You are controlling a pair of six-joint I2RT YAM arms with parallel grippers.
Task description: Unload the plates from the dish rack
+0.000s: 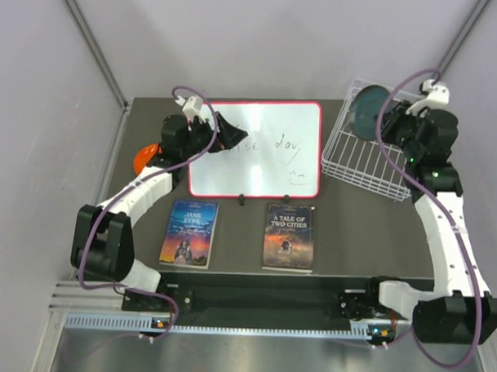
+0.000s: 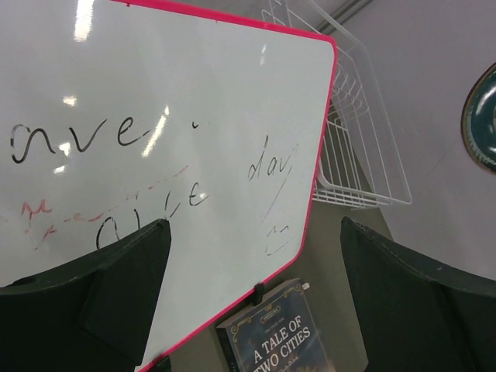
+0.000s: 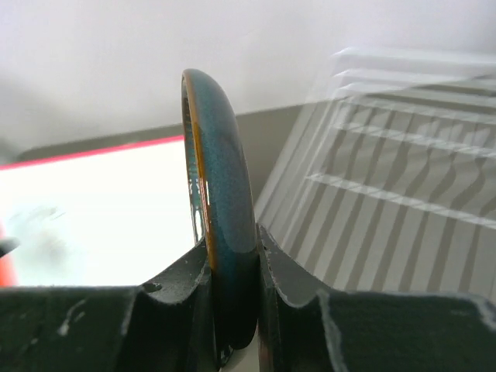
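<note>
Black fingers of my right gripper clamp the rim of a glossy dark-teal ceramic plate, probably slick and breakable, edge-on over the white wire dish rack; my left gripper gapes empty.

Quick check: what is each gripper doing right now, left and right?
Left gripper: open, holding nothing.
Right gripper: closed on the rim of the dark plate, which stands on edge.

Stretches the left arm forward, elbow low, left end effector raised with jaws spread wide, gripping nothing. Folds the right arm upward at far right, right end effector pinched onto the dark plate rim.
</note>
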